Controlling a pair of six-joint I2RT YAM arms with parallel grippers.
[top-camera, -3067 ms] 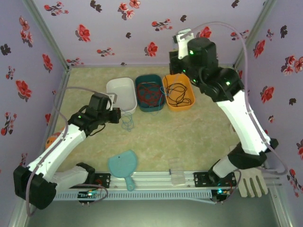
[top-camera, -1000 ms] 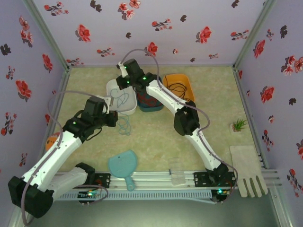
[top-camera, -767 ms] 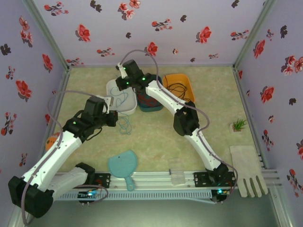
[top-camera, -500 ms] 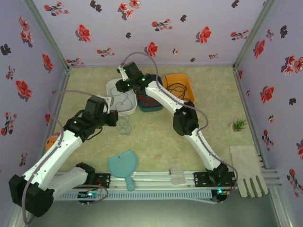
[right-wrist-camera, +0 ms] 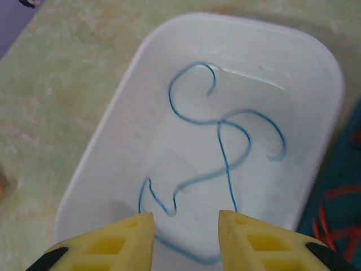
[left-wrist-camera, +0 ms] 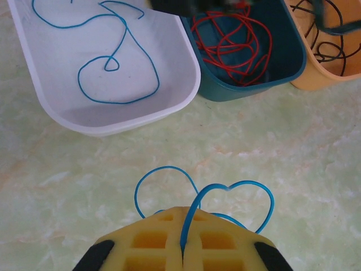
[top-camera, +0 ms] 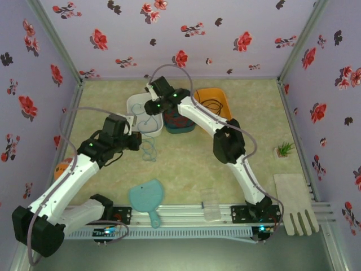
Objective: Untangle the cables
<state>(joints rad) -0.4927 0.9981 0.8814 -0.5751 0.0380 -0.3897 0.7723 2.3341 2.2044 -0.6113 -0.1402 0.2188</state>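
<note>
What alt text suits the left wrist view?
The left tool, shut on a looped blue cable, faces a white bin holding a second blue cable, a teal bin of red cables and an orange bin of black cables.

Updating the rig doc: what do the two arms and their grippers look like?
The left arm and right arm have white link shells, black joint housings with green LEDs, and a thin grey cable looping alongside each. The left gripper and right gripper have yellow lattice-patterned fingers with black patches at the outer corners.
</note>
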